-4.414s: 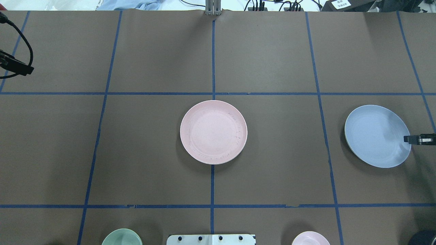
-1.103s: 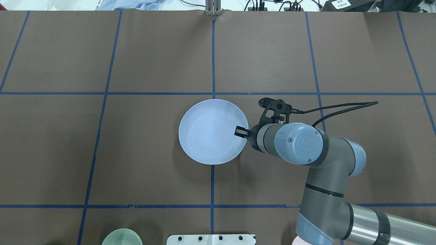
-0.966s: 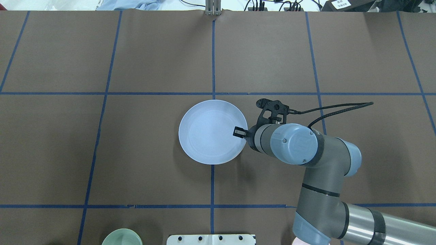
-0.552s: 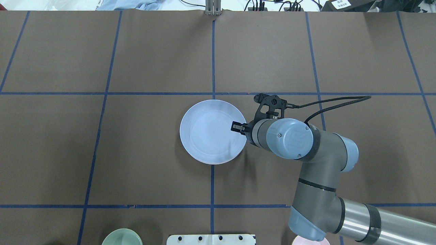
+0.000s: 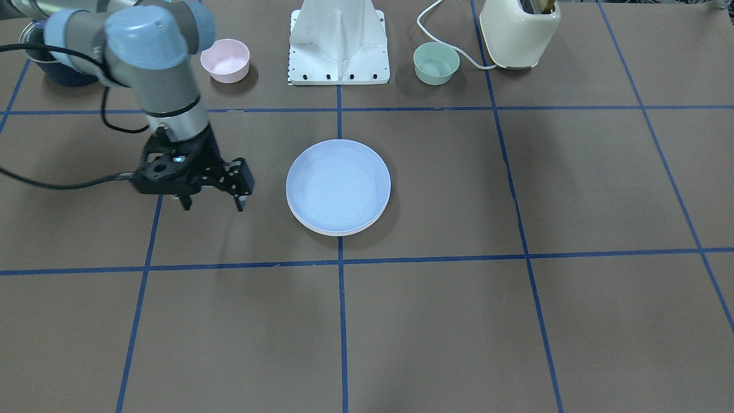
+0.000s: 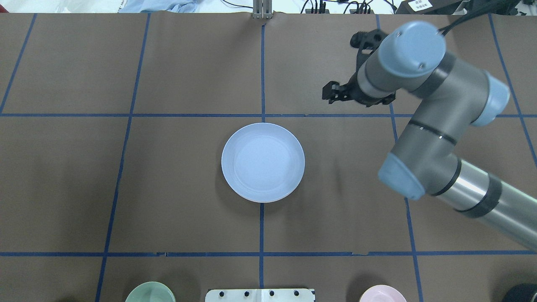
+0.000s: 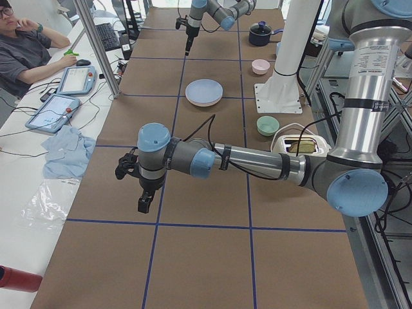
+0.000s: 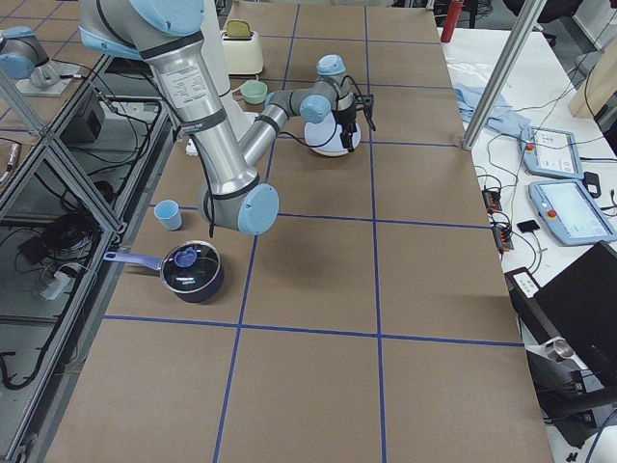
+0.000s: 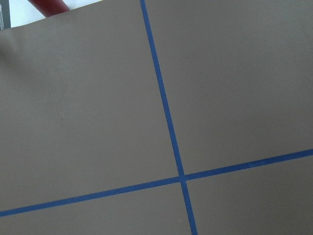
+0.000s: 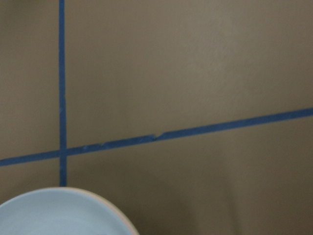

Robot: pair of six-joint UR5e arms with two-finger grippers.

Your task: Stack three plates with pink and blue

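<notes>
The pale blue plate (image 5: 338, 186) lies on top of a stack at the table's centre (image 6: 263, 162). A thin pale rim of a plate beneath it shows at the stack's edge (image 5: 338, 232). The pink plate is hidden under the blue one, and I cannot make out a cream plate. My right gripper (image 5: 213, 205) is open and empty, raised above the table and apart from the stack, to the plate's back right in the overhead view (image 6: 331, 93). My left gripper (image 7: 145, 205) hangs over bare table far from the plates; I cannot tell whether it is open or shut.
A small pink bowl (image 5: 225, 59), a green bowl (image 5: 436, 62) and a cream toaster (image 5: 519, 31) stand along the robot's side by the white base (image 5: 338, 40). A dark pot (image 8: 193, 270) and a small blue cup (image 8: 168, 214) stand at the right end.
My right gripper carried the blue plate from the right onto the pink plate at the centre, let go of its rim, then rose and drew away to the back right.
</notes>
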